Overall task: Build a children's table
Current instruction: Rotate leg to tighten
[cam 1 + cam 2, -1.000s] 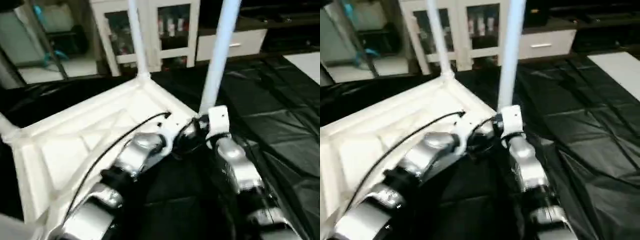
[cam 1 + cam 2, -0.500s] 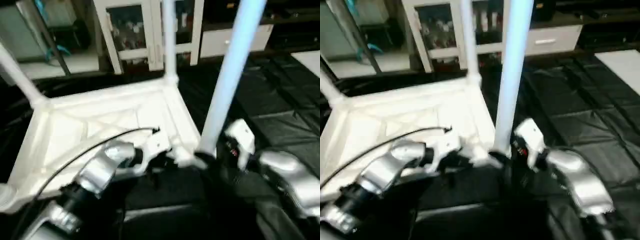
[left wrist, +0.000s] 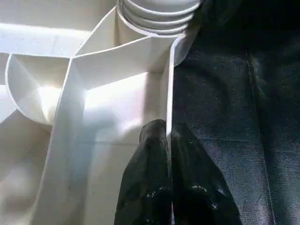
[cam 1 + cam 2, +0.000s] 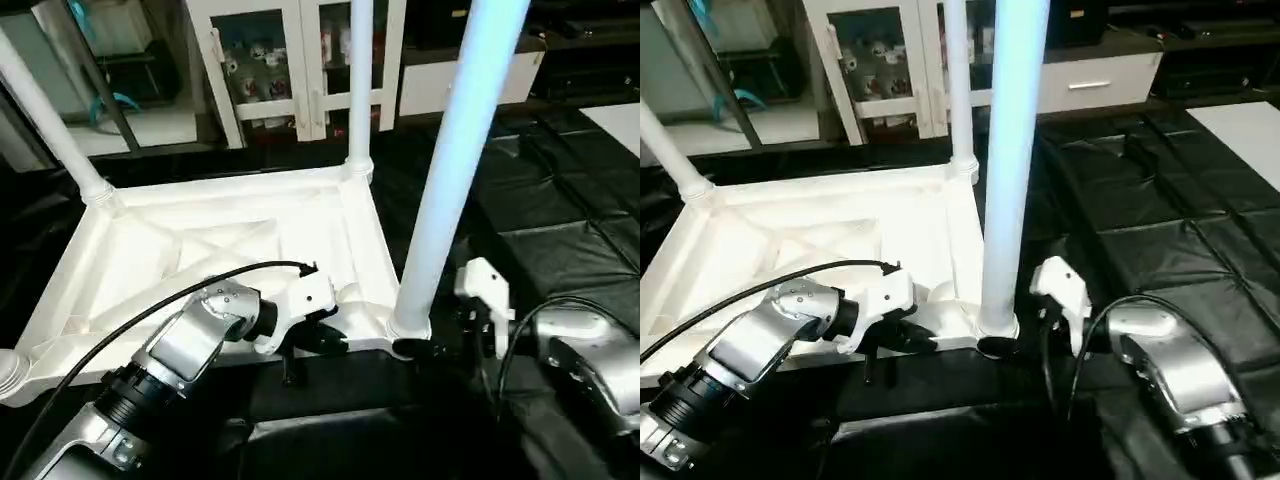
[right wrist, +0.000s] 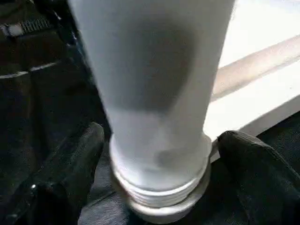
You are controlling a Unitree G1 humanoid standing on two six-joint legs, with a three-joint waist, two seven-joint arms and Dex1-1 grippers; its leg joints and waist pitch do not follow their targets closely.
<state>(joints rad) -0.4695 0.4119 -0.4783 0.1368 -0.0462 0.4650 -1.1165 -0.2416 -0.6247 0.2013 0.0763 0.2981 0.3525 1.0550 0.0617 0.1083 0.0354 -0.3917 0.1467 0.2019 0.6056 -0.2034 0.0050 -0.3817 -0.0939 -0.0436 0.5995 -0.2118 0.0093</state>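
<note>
Upside down on the black-covered bench (image 4: 560, 230) lies the white table top (image 4: 200, 250), its X-ribbed underside facing up. At the far left corner one leg (image 4: 45, 115) leans up out of its socket, and at the near left corner a leg shows its ribbed collar, the rest rising out of view. Next comes the left tool (image 3: 166, 140), its two black fingers pressed together on the thin near rim wall of the top, one finger inside the rim and one outside, close to the near right corner socket. Another leg (image 4: 360, 80) stands upright in the far right corner. Further right, the nearest leg (image 4: 455, 150) rises from the near right corner socket, its ribbed collar seated there. The right tool (image 5: 159, 159) sits at that leg's base with its fingers (image 5: 70, 164) spread wide on either side of the tube, apart from it and not gripping. Behind stands a white glass-door cabinet (image 4: 270, 60).
</note>
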